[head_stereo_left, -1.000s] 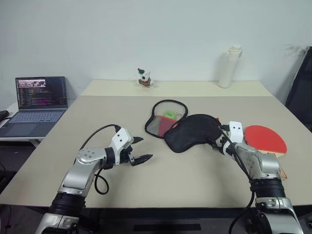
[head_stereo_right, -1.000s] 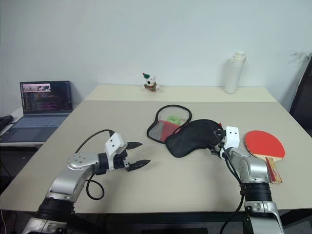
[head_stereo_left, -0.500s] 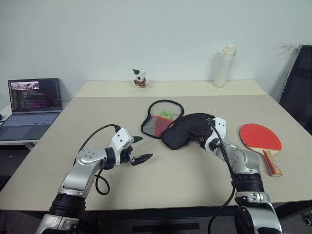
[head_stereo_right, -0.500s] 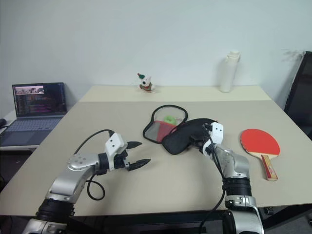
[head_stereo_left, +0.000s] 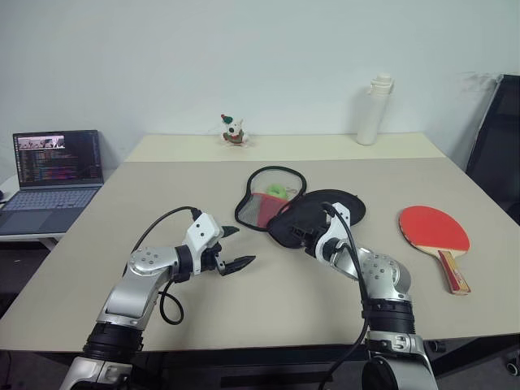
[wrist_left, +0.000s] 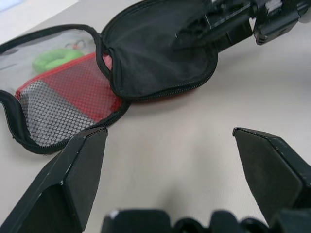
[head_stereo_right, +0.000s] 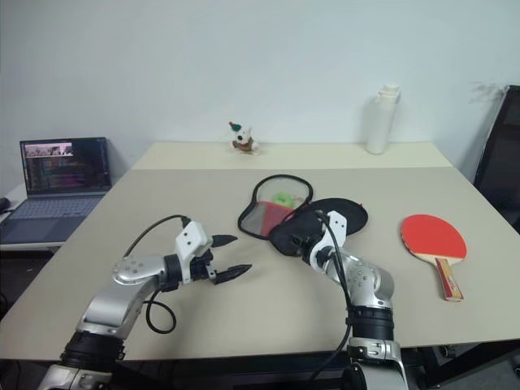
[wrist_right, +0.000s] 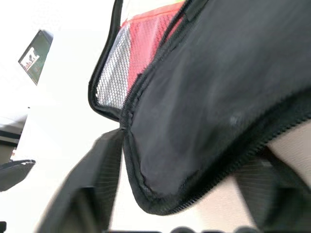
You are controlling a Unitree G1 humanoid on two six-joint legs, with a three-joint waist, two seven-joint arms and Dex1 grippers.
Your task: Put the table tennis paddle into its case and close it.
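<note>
Indoors, beige bench (head_stereo_left: pixel 203 183) against white wall. Case (head_stereo_left: pixel 313 215) unzipped mid-bench, black flap straddled by right claw (head_stereo_right: pixel 302 240), grip uncertain. Red paddle (head_stereo_left: pixel 435 231) lies apart. Left claw (head_stereo_left: pixel 236 248) spread, empty.

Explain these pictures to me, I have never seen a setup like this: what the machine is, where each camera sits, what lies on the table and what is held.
This is a humanoid robot with two arms, each ending in a two-fingered black tool. Two pictures come from cameras in its head, looking down over the arms; the other two come from cameras on each wrist.

On the table lie the case, unzipped and spread open, and the table tennis paddle, untouched off to the right. At the far edge stand a white bottle and a small figurine; a laptop sits on a side desk.

The left tool hangs open and empty. The right tool has its fingers on either side of the case's black flap edge, not clearly gripping it.
</note>
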